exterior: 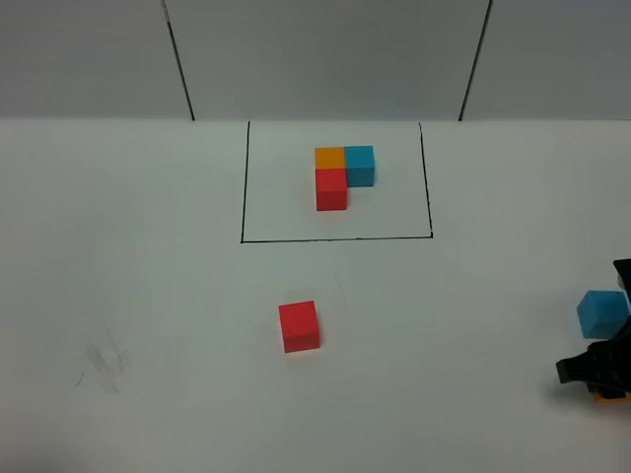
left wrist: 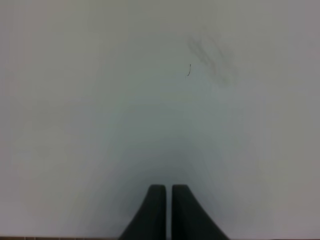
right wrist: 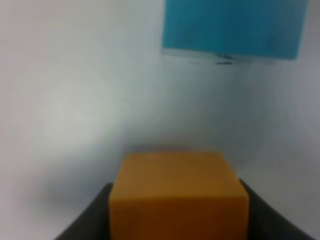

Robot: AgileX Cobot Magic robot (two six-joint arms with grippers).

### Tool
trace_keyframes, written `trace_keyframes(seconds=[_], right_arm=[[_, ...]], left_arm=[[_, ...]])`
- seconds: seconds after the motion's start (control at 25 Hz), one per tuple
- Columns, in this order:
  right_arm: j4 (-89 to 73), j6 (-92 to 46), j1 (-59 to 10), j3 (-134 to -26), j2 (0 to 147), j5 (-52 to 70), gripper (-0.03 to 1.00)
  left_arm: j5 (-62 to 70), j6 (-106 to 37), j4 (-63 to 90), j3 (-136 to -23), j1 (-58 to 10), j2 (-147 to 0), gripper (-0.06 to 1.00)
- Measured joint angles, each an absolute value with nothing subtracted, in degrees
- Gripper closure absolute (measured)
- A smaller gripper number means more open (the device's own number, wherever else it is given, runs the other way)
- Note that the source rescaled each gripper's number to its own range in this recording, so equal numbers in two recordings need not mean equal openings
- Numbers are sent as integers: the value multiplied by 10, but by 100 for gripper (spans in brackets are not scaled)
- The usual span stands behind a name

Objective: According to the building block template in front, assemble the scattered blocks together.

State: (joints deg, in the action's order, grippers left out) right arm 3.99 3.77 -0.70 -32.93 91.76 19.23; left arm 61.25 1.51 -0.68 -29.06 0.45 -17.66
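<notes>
The building block template [exterior: 342, 175], orange, blue and red cubes joined in an L, sits inside a black drawn rectangle at the back centre. Of the scattered blocks, the red cube [exterior: 299, 326] lies alone in the middle of the table. The light blue cube [exterior: 601, 313] rests at the far right edge. My right gripper [exterior: 595, 372] is just in front of it, shut on the orange cube [right wrist: 178, 185], which fills the space between its dark fingers [right wrist: 95, 215]; the blue cube [right wrist: 234, 27] lies just beyond. My left gripper [left wrist: 168, 200] is shut on nothing over bare table.
The white table [exterior: 148, 296] carries a faint grey smudge [exterior: 104, 365] at the front left, also seen as a smudge [left wrist: 210, 57] in the left wrist view. Grey wall panels [exterior: 325, 54] stand behind the table.
</notes>
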Motion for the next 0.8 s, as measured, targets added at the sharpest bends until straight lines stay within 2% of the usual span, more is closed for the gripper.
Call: trace_keyframes(seconds=[0.32, 0.8], right_arm=[[0, 0, -8, -346, 762, 287, 41], [-106, -117, -8, -449, 529, 492, 41]], left_arm=[[613, 15, -7, -291, 5, -177, 94], [613, 15, -7, -291, 5, -177, 94]])
